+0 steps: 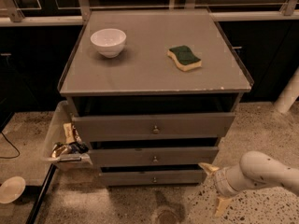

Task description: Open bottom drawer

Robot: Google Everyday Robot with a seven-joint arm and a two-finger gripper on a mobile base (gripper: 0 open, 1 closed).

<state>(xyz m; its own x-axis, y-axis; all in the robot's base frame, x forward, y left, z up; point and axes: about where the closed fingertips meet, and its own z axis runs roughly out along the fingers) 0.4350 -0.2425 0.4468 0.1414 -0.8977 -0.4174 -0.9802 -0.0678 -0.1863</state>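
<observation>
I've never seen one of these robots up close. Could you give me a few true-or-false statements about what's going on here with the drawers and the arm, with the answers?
1. A white bowl sits on the cabinet top. True.
2. The sponge lies inside the bowl. False: it lies flat on the cabinet top, apart from the bowl.
3. The gripper is holding the bottom drawer by its knob. False: it hangs low off the drawer's right-hand end as seen in the picture, fingers spread and holding nothing.
4. All three drawer fronts have a small knob at centre. True.
5. The bin beside the cabinet holds only a second bowl. False: it holds what look like small wrapped packets.
</observation>
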